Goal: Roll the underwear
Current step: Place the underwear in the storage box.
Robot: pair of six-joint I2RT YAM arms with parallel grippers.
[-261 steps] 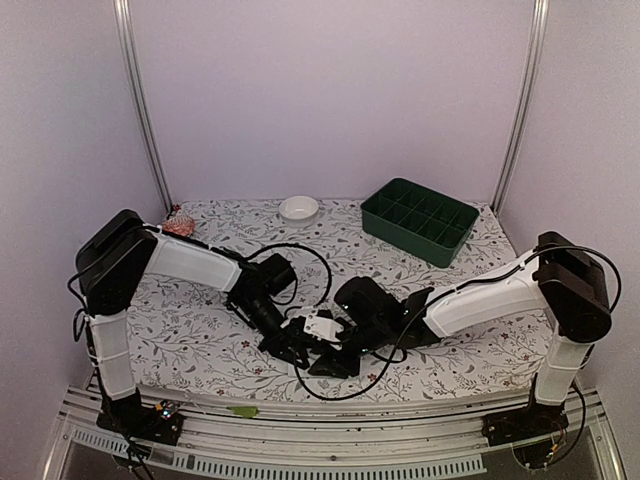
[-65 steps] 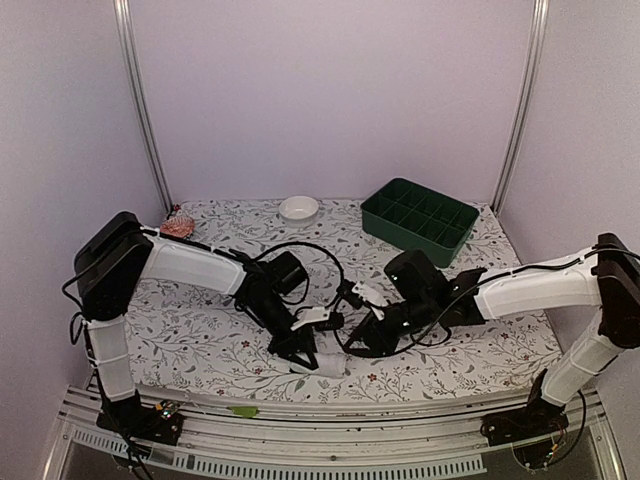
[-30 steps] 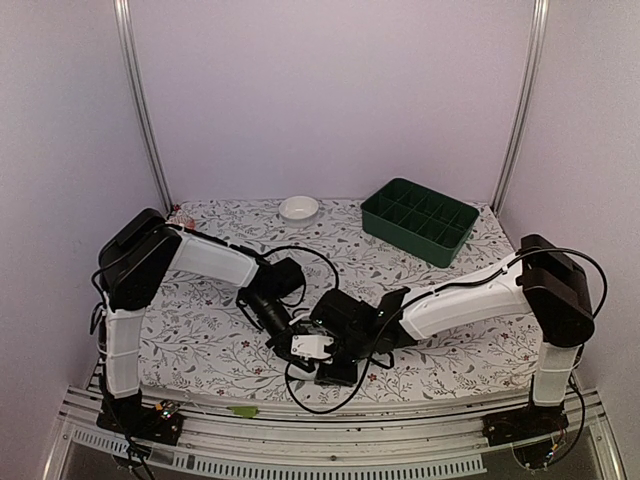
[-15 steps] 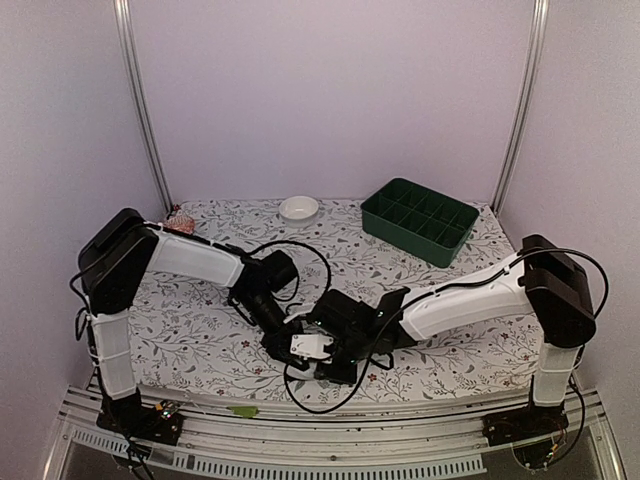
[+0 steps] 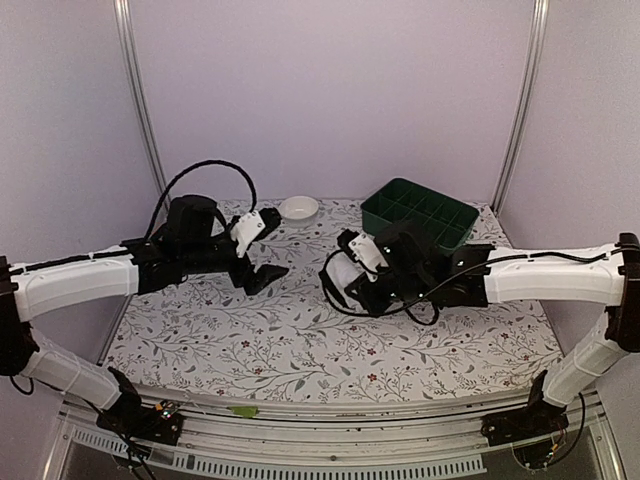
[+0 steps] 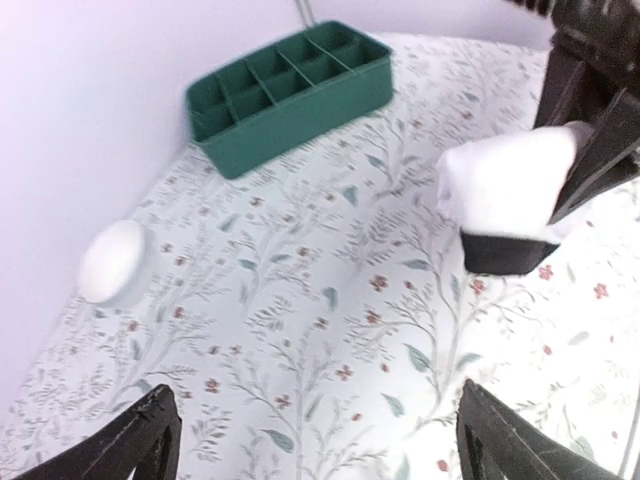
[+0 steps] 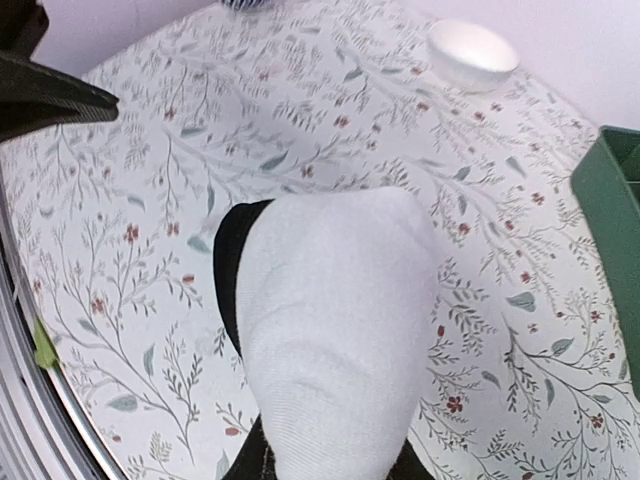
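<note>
Left gripper (image 6: pixel 318 405) hangs over the floral table (image 5: pixel 300 345), jaws spread wide, gripping nothing; right of centre, the underwear (image 7: pixel 330 320) is a tight white roll, black waistband at one end, pinched in the right gripper (image 5: pixel 358 272), jaws clamped round it; green tray (image 5: pixel 420 222) just behind.

arm shells (image 5: pixel 75 283): white | joints (image 5: pixel 190 218): black | cables (image 5: pixel 205 168): black, looping | left claw (image 5: pixel 265 278): black
</note>
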